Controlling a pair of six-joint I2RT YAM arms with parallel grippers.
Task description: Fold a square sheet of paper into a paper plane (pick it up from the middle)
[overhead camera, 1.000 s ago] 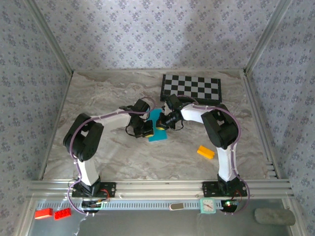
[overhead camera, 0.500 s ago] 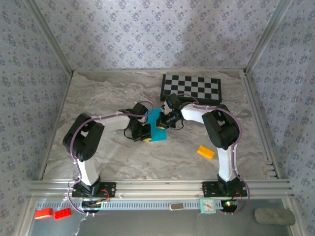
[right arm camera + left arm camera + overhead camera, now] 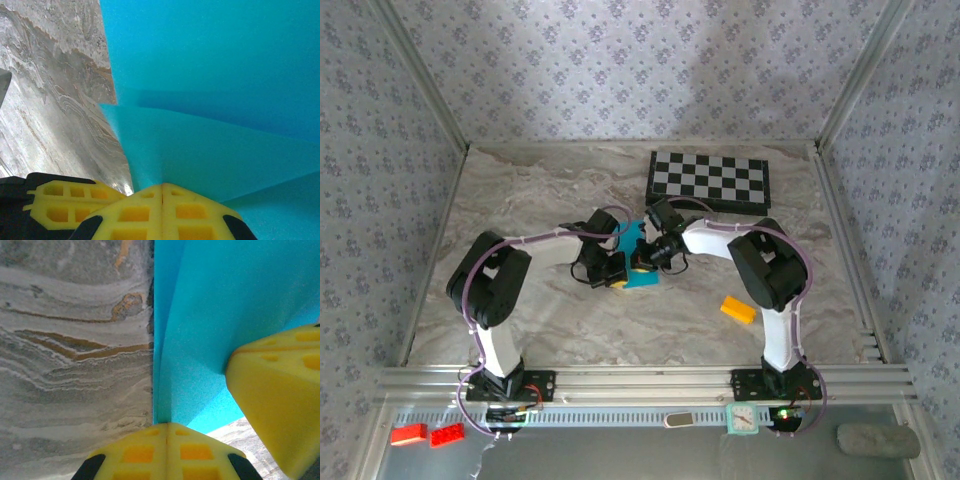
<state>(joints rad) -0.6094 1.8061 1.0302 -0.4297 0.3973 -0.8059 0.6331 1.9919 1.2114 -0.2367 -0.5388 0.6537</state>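
The square sheet of paper (image 3: 225, 300) is coloured bright cyan, the chessboard (image 3: 710, 180) is checked black and white, the worktop (image 3: 520, 200) is veined grey and beige.

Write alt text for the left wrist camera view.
Close-up of the left arm's yellow fingers, shut on the edge of a folded cyan-blue paper sheet that spreads across the right side. The right arm's yellow fingers come in at lower right, in front of the paper, and a grey-veined marble tabletop lies on the left.

Left arm (image 3: 545, 240) and right arm (image 3: 715, 236) reach inward, wrists close, jaws pinched closed.
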